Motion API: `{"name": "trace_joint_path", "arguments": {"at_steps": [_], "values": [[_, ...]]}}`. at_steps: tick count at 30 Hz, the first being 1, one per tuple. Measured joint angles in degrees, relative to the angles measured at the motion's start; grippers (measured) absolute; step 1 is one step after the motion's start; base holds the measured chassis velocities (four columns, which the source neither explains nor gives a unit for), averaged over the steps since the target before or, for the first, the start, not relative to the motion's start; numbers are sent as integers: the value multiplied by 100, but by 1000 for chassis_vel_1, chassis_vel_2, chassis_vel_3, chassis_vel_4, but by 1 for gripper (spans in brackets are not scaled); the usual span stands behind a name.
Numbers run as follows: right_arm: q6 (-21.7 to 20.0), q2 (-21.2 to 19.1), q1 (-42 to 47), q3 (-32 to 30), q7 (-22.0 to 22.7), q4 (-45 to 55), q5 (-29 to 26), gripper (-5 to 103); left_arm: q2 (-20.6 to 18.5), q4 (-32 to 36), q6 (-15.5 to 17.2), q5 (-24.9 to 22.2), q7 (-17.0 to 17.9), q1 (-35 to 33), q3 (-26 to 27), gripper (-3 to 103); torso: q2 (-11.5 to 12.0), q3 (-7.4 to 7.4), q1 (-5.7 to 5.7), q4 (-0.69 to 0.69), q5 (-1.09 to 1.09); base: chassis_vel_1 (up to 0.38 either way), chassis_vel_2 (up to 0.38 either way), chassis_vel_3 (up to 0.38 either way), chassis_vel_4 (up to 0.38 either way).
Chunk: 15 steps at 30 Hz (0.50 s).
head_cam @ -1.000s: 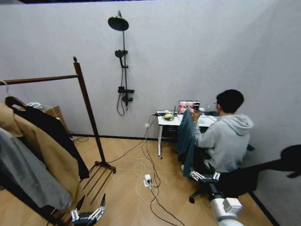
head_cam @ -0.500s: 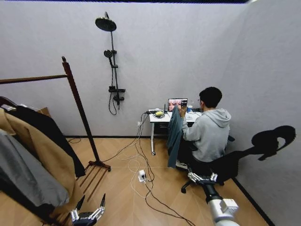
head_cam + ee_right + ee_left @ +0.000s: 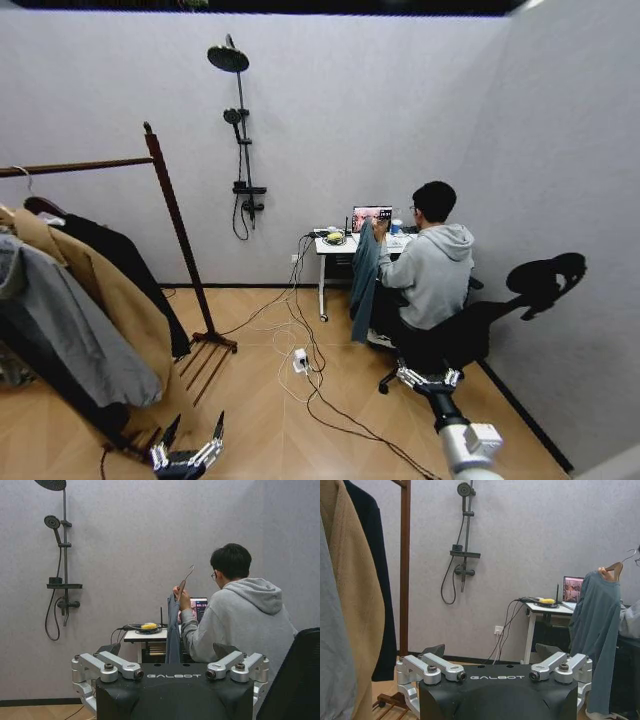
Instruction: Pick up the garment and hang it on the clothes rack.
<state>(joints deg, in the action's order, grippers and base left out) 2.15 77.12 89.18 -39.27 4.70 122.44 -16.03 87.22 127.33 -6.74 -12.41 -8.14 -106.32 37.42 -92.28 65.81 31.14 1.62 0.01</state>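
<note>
Find the rack (image 3: 176, 235) at the left of the head view: dark wooden post, knob top, rail running off the left edge, slatted base on the floor (image 3: 250, 425). Note three items hanging from the rail, largest first:

- grey jacket (image 3: 60, 330), farthest from the post;
- tan coat (image 3: 105, 300), in the middle;
- garment (image 3: 128, 268), black, nearest the post, partly covered by the tan coat, hem well above the floor. Confirm in the left wrist view, between tan coat and post (image 3: 372, 575).

Locate the left gripper (image 3: 186, 458) low at the bottom edge of the head view, near the rack base. Jaws spread wide, nothing between them; same in its wrist view (image 3: 492, 652). Locate the right gripper (image 3: 430, 378) low on the right, well apart from the rack. Jaws spread likewise and empty (image 3: 170, 650).

Step in hand, as a judgement: blue-green garment on a hanger in the seated man's hand, both jaws empty, so pick-up not yet begun.

For the pick-up: turn the base to face the seated man at the desk, raise an arm to hanger height, close the jaws on the hanger, not on loose cloth. Lift clear of the man's hand before drawing away. Avoid snagging the tan coat. Keep the wheels off the cables (image 3: 310, 375).
</note>
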Motion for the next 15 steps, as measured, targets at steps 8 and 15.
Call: {"name": "trace_joint_path", "arguments": {"at_steps": [8,15], "values": [[0,-2,-7,-2,0,19,-2,100,0,0,0,0,0,0,0,100,0,0,1,0,-1,121,-174,-178,116],[0,-4,21,-3,1,49,4,100,0,0,0,0,-1,0,-1,100,0,0,0,2,0,112,-186,-180,118]]}}
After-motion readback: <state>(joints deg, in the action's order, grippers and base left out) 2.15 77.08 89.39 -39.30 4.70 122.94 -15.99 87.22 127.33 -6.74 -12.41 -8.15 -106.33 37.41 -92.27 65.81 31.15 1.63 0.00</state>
